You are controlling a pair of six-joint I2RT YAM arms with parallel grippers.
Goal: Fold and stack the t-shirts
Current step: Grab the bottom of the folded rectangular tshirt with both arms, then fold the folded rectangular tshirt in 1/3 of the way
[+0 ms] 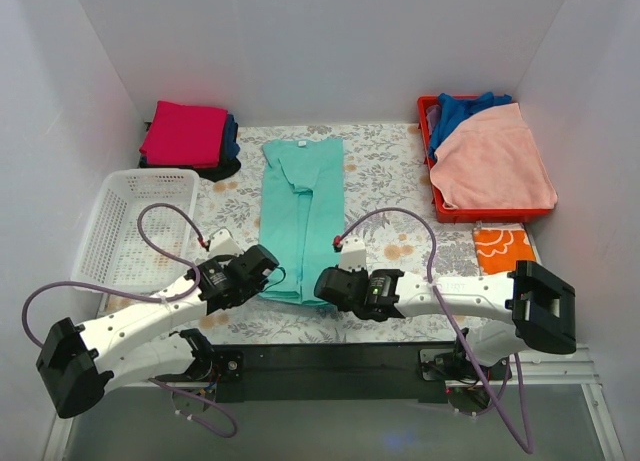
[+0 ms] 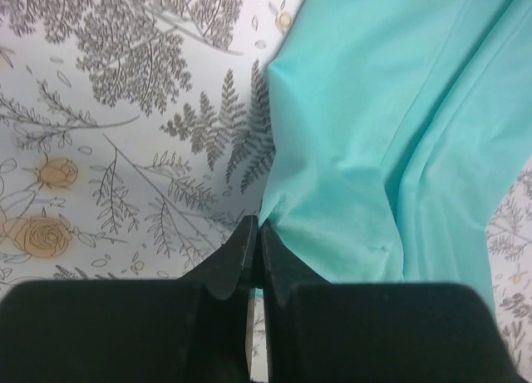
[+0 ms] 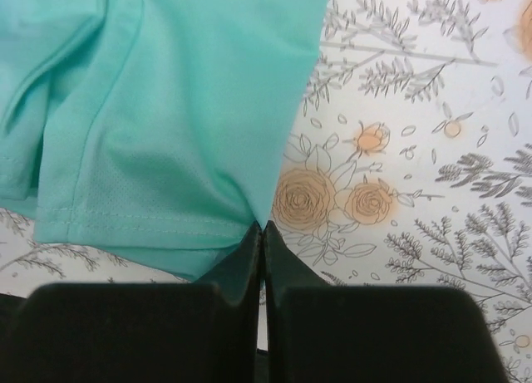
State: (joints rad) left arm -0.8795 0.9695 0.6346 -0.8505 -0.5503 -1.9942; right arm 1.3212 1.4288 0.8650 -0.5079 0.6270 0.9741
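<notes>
Teal shirt (image 1: 302, 216) lies mid-tabletop (image 1: 390, 171), folded lengthwise into a narrow strip. Collar at the far end, hem toward the arms. Long creases run down the middle

Left hand (image 2: 256, 229) is at the near-left hem corner. Fingers pressed together, cloth edge running into the tips, so it reads as a pinch on that corner

Right hand (image 3: 263, 229) is at the near-right corner, likewise closed tight, the stitched hem meeting its tips

Stack (image 1: 185, 133) sits far left, magenta on top, dark blue and black beneath, well apart from the strip

Likely step: the cross fold, hem carried up toward the collar

Risks, as judged from here:
- Both grips look shallow, right at the corner points. If one corner slips out on the lift, the hem drops on that side and the fold lands skewed
- The tips may hold only the upper layer, in which case the lower layers stay down and the lengthwise fold opens
- Uneven travel between the two hands would twist the strip
- Too low a carry would drag the cloth over the tabletop and bunch it before the hem reaches the collar
</notes>
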